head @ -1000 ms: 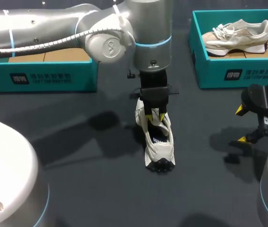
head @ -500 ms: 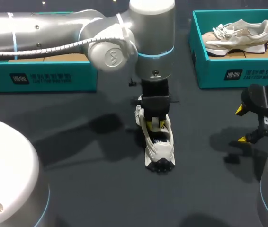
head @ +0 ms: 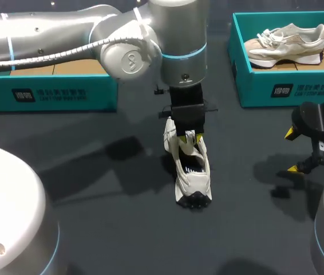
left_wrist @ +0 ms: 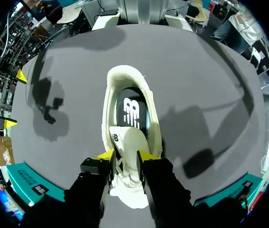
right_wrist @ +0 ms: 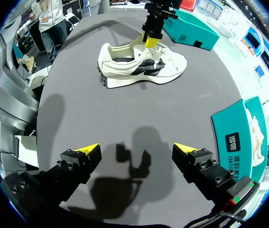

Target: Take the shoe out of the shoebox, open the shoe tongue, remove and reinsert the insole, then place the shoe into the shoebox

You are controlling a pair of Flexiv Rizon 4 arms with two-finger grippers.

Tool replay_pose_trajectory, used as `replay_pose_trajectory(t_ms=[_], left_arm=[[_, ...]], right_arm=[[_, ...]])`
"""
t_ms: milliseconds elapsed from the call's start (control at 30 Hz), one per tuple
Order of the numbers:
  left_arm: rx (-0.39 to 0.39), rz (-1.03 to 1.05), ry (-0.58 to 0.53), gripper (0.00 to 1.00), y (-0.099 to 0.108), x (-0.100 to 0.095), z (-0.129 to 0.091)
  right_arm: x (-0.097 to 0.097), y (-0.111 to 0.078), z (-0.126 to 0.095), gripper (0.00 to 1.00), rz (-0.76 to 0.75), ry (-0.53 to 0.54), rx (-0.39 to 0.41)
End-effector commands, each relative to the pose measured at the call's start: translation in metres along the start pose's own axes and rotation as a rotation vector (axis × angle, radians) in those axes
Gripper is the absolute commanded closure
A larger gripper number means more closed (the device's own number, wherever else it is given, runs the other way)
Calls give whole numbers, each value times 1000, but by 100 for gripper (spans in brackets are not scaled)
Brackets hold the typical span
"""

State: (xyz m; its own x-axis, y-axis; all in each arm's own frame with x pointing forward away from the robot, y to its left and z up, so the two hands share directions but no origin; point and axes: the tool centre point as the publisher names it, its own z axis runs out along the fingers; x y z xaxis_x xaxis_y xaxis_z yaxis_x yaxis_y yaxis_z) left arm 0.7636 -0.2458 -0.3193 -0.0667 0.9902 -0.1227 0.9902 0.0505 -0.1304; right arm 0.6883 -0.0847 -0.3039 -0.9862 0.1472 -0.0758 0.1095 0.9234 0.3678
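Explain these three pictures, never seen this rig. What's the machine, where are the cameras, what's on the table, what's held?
It is two robot arms at a dark table. One picture comes from a fixed camera above and behind the arms. The two round ones come from a camera on each wrist, looking along the fingers. A white shoe stands mid-table. The left gripper pinches its tongue, and the dark insole shows inside. The right gripper is open, holds nothing and hangs off to the side. At the back stand two teal boxes: the left box, and the right box with a second shoe in it.
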Motion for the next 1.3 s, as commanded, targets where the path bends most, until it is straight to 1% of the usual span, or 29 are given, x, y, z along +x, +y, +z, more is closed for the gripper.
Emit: replay_pose_trajectory(t_ms=[33,200,267,367,567,667,767,900,1000,1033,1100,1167,1233,1300], left_arm=[[-12,-11,-20,71,3,5,-10],[-8,1,-49,69,11,3,-9],[-9,0,-49,69,14,3,-2],[10,3,-29,69,17,4,11],[38,48,-18,71,12,8,35],[45,53,-18,73,7,10,38],[41,61,-33,73,3,12,28],[24,55,-60,71,-4,14,2],[18,47,-78,70,-13,16,-17],[34,37,-73,70,-17,16,-22],[38,6,-54,69,-24,16,-30],[57,-45,-19,66,-31,15,-34],[82,-93,7,56,-38,16,-38],[76,-144,16,52,-47,19,-40]], right_arm=[[2,0,-1,0,0,-3,2],[2,0,-1,0,0,-3,2],[2,0,-1,0,0,-3,2],[2,0,-1,0,0,-3,2],[2,0,-1,0,0,-3,2],[2,0,-1,0,0,-3,2],[2,0,-1,0,0,-3,2],[2,0,-1,0,0,-3,2],[2,0,-1,0,0,-3,2],[2,0,-1,0,0,-3,2],[2,0,-1,0,0,-3,2],[2,0,-1,0,0,-3,2],[2,0,-1,0,0,-3,2],[2,0,-1,0,0,-3,2]])
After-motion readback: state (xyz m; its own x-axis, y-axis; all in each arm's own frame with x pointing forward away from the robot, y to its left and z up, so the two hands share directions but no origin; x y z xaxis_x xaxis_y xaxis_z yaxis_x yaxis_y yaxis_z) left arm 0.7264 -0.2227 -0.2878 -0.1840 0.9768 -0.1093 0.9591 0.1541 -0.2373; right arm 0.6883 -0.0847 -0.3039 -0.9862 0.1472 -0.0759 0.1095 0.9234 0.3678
